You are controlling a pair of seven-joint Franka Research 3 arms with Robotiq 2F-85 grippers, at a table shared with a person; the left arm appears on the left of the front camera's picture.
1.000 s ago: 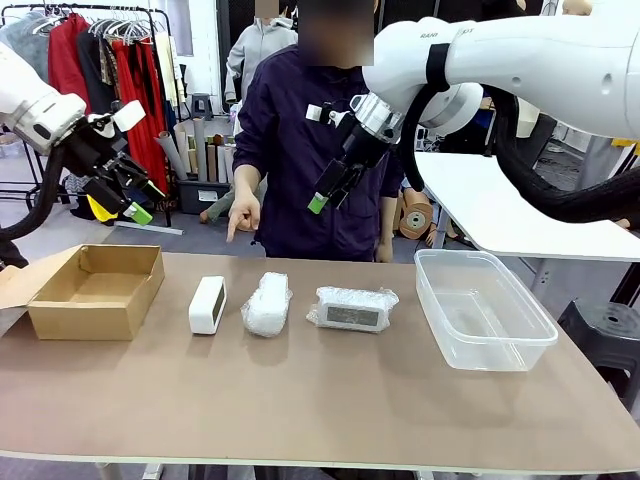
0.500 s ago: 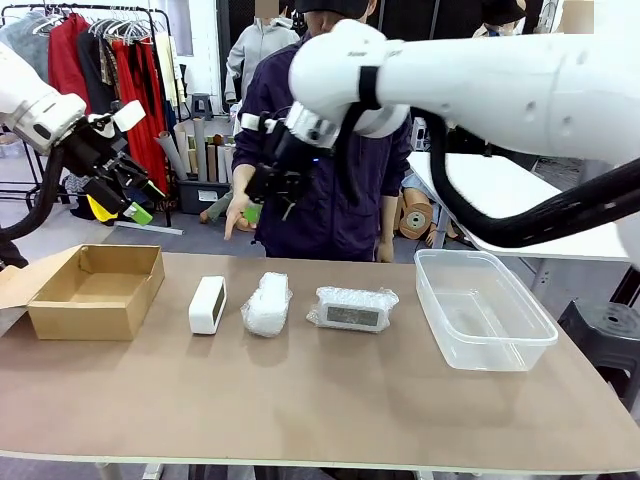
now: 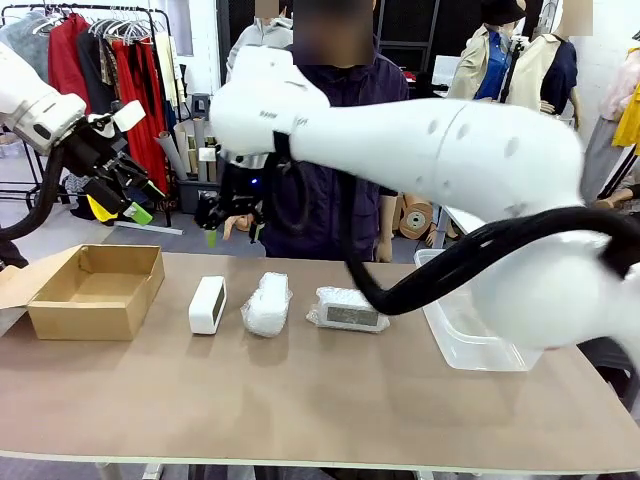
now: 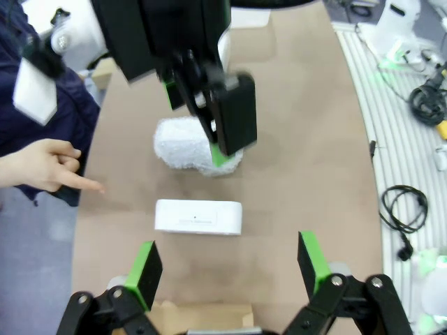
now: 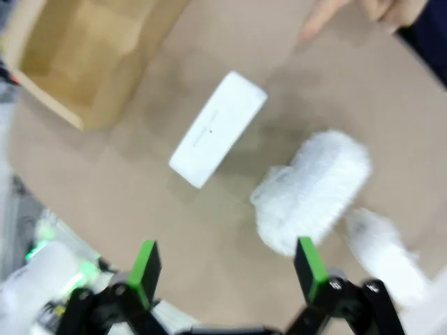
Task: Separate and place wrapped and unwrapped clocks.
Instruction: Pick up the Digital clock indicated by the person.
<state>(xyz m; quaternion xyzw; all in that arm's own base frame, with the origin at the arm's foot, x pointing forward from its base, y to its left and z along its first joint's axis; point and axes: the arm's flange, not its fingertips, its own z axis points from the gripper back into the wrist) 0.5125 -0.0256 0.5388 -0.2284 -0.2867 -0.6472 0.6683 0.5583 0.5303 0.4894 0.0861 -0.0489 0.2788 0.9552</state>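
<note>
Right claw (image 3: pixel 232 227) swung left along bench's (image 3: pixel 300 400) far edge, now above bare clock (image 3: pixel 207 305) and 1 wrapped clock (image 3: pixel 267 303), released, empty; left claw (image 3: pixel 138 200) released, unmoved.

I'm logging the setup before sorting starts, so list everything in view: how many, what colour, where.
bare clock: one, white, on the table right of the box
wrapped clocks: two, whitish bubble wrap, in a row right of the bare clock, the second nearer the tub
cardboard box: one, brown, open, table's left end
plastic tub: one, clear, table's right end
table: one, tan
person's hand: one, pointing, at the far edge
left pincer: black, green pads, open, raised above the box
right pincer: same colours, open, raised near the bare clock
</note>
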